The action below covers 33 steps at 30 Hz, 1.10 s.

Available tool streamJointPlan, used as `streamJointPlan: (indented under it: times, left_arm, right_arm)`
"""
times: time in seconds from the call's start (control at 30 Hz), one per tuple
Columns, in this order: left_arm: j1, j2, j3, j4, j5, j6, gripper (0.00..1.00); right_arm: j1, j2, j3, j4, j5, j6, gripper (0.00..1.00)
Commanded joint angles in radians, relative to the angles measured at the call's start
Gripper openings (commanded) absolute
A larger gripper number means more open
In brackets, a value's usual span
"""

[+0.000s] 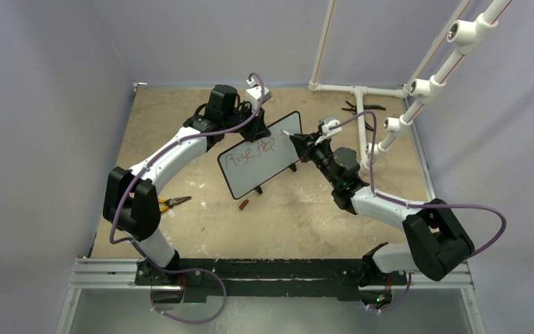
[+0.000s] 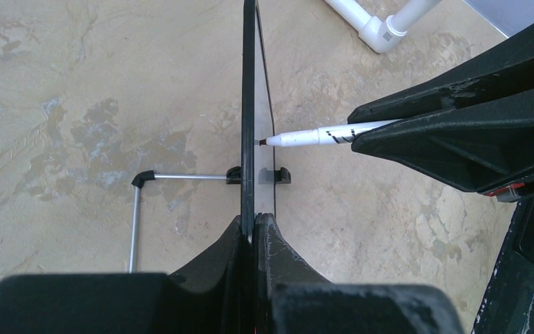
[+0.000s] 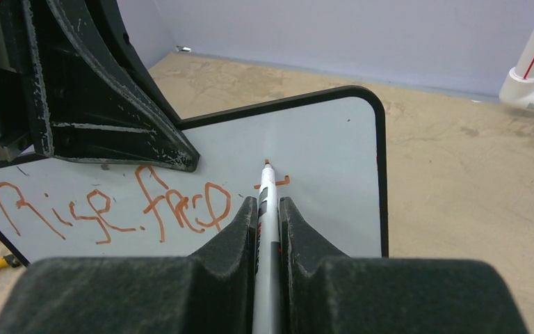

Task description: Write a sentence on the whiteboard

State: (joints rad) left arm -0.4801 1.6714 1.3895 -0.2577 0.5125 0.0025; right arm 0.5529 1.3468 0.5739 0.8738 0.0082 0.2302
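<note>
The whiteboard (image 1: 264, 167) stands tilted on its feet mid-table; it is edge-on in the left wrist view (image 2: 248, 83). My left gripper (image 1: 261, 129) is shut on its top edge (image 2: 256, 218). Its fingers (image 3: 111, 104) also show in the right wrist view. The sentence (image 1: 250, 151) is one line of red words on the board (image 3: 320, 125), with a short stroke (image 3: 282, 181) right of the words (image 3: 111, 209). My right gripper (image 1: 306, 145) is shut (image 3: 269, 202) on a white marker (image 3: 267, 216). The marker's tip (image 2: 261, 141) touches the board face.
Yellow-handled pliers (image 1: 170, 202) and a small red cap (image 1: 244, 204) lie on the table in front of the board. A white pipe frame (image 1: 359, 90) and black pliers (image 1: 361, 106) are at the back right. The board's wire stand (image 2: 135, 223) sticks out behind it.
</note>
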Motion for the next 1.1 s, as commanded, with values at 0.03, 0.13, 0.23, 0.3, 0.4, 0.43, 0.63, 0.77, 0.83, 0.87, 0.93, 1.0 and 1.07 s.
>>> streamJointPlan:
  times: [0.03, 0.13, 0.23, 0.3, 0.4, 0.43, 0.63, 0.77, 0.83, 0.87, 0.93, 1.0, 1.07]
  left_arm:
    - [-0.005, -0.010, 0.016, 0.006, -0.029, 0.050, 0.00]
    - [-0.005, -0.010, 0.016, 0.008, -0.032, 0.049, 0.00]
    - [-0.005, -0.010, 0.016, 0.009, -0.032, 0.048, 0.00]
    - [-0.005, -0.012, 0.014, 0.011, -0.031, 0.048, 0.00]
    - [-0.005, -0.012, 0.014, 0.011, -0.032, 0.047, 0.00]
    - [-0.005, -0.013, 0.014, 0.011, -0.032, 0.047, 0.00]
    - [-0.005, -0.015, 0.014, 0.011, -0.032, 0.047, 0.00]
    - [-0.005, -0.018, 0.014, 0.012, -0.033, 0.047, 0.00]
    - [-0.005, -0.019, 0.013, 0.012, -0.033, 0.047, 0.00]
    - [-0.005, -0.019, 0.013, 0.012, -0.033, 0.047, 0.00]
    - [-0.005, -0.018, 0.013, 0.012, -0.034, 0.047, 0.00]
    - [-0.005, -0.018, 0.012, 0.013, -0.033, 0.046, 0.00]
    - [-0.005, -0.019, 0.010, 0.014, -0.032, 0.046, 0.00]
  right_arm:
    - [-0.005, 0.009, 0.034, -0.012, 0.007, -0.012, 0.00]
    - [-0.005, 0.008, 0.017, -0.026, 0.013, 0.005, 0.00]
    - [-0.005, 0.013, 0.001, -0.037, 0.018, 0.018, 0.00]
    - [-0.004, 0.019, -0.010, -0.041, 0.014, 0.028, 0.00]
    - [-0.005, 0.023, -0.025, -0.041, 0.010, 0.043, 0.00]
    - [-0.004, 0.024, -0.031, -0.042, 0.010, 0.046, 0.00]
    - [-0.004, 0.036, -0.043, -0.052, 0.016, 0.055, 0.00]
    - [-0.004, 0.043, -0.042, -0.059, 0.034, 0.059, 0.00]
    - [-0.004, 0.044, -0.039, -0.063, 0.050, 0.061, 0.00]
    - [-0.004, 0.042, -0.038, -0.063, 0.056, 0.060, 0.00]
    - [-0.004, 0.038, -0.034, -0.060, 0.071, 0.057, 0.00]
    - [-0.004, 0.033, -0.025, -0.058, 0.086, 0.051, 0.00]
    - [-0.005, 0.027, -0.015, -0.056, 0.100, 0.044, 0.00]
